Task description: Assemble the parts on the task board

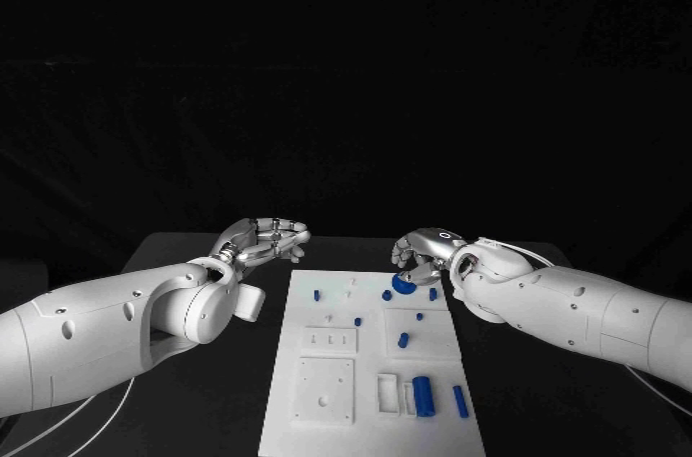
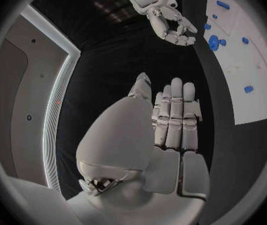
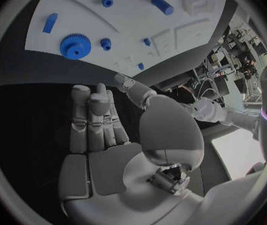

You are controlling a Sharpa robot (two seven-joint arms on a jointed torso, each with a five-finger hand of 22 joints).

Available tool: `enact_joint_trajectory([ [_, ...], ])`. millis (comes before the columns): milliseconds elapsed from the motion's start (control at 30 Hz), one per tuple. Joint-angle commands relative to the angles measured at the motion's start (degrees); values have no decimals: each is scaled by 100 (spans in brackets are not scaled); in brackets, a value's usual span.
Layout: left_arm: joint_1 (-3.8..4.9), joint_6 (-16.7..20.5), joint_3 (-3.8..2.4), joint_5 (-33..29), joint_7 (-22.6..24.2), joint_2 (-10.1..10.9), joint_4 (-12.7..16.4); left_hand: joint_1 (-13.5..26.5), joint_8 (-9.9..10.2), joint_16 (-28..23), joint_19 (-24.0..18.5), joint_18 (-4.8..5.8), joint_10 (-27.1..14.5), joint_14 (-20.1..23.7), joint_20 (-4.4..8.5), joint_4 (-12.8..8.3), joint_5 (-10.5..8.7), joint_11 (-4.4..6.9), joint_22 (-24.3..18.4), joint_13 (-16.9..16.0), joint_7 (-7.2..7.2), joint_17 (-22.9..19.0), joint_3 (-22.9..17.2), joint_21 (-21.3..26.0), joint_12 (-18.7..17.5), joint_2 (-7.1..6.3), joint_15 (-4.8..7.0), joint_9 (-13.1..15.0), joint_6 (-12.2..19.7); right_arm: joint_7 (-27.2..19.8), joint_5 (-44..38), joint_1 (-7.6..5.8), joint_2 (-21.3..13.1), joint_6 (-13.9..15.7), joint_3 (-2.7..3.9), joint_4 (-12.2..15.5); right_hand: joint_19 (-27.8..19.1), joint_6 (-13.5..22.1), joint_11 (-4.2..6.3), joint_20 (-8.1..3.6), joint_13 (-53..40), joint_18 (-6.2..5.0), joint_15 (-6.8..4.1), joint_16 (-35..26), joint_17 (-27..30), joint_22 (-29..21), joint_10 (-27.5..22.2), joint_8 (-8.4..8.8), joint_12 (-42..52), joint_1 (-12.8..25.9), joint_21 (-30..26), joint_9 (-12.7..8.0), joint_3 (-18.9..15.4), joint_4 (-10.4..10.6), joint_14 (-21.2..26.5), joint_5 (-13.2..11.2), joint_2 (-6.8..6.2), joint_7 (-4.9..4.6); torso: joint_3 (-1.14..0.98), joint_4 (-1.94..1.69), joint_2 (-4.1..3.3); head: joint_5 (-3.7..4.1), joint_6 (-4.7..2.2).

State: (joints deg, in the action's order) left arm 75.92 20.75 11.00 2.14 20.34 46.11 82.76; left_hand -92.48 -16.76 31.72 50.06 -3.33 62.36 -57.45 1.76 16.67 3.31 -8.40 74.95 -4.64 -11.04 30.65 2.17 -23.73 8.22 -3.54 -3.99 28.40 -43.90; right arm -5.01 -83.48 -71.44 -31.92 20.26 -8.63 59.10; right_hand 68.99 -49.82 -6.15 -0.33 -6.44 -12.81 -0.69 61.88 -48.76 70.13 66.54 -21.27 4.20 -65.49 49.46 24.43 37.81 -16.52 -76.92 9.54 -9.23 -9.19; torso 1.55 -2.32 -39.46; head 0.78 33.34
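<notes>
Your right hand (image 1: 427, 256): empty, fingers apart, hovering at task board (image 1: 368, 377) far right corner, just above blue gear (image 1: 405, 285). Your left hand (image 1: 264, 240): empty too, fingers loosely spread, off board's far left corner. Remaining blue parts (image 1: 423, 393) scattered mostly along board's right half.

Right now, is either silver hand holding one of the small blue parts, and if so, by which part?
Nothing is held. The left hand and right hand are both empty, fingers apart; the blue toothed gear lies on the white board.
</notes>
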Motion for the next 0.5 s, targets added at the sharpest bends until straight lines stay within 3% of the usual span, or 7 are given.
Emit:
enact_joint_trajectory([
  [33,9,-80,-8,-8,99,-11,26,50,29,-33,-35,-97,11,16,-9,2,-38,-10,109,4,-17,11,-47,-36,0,-9,-7,-10,-16,138,-595,29,43,69,3,-16,305,40,2,-254,12,-219,25,38,10,5,-45,43,-33,12,22,-4,25,6,11,-38,-60,-3,10,-19,-109,1,-16],
  [267,11,-102,-11,-49,93,-5,61,67,40,-56,-54,-96,-28,28,-15,2,-38,-15,106,23,-19,23,-68,-39,-44,-12,-15,-20,-16,181,-794,61,131,94,2,-17,325,56,-16,-257,45,-219,43,97,40,2,-99,65,-54,-13,16,-4,45,8,25,-54,-107,9,15,-22,-204,0,-38],
  [300,13,-102,-13,-51,91,-1,72,69,41,-59,-56,-96,-32,31,-16,2,-38,-11,106,25,-18,25,-70,-39,-49,-13,-16,-21,-16,194,-828,66,147,87,2,-23,329,63,-22,-256,56,-219,49,108,47,1,-119,72,-57,-12,15,-6,47,12,28,-58,-113,13,41,-72,-244,47,-67],
  [333,15,-104,-16,-54,91,6,88,71,42,-62,-59,-95,-36,33,-17,2,-38,-9,105,27,-17,26,-72,-39,-53,-12,-17,-22,-17,215,-860,74,163,73,2,-32,333,68,-28,-254,67,-219,55,120,55,0,-135,78,-57,-12,13,-6,50,13,32,-64,-119,16,48,-87,-267,60,-84],
  [500,21,-113,-25,-60,83,21,132,83,47,-78,-72,-94,-49,42,-22,3,-38,8,102,33,-5,30,-81,-37,-72,-14,-22,-27,-17,281,-917,122,225,54,1,-131,344,84,-41,-248,97,-219,68,155,83,-2,-171,95,-54,-10,8,-10,58,19,45,-94,-143,20,43,-102,-335,54,-96],
])
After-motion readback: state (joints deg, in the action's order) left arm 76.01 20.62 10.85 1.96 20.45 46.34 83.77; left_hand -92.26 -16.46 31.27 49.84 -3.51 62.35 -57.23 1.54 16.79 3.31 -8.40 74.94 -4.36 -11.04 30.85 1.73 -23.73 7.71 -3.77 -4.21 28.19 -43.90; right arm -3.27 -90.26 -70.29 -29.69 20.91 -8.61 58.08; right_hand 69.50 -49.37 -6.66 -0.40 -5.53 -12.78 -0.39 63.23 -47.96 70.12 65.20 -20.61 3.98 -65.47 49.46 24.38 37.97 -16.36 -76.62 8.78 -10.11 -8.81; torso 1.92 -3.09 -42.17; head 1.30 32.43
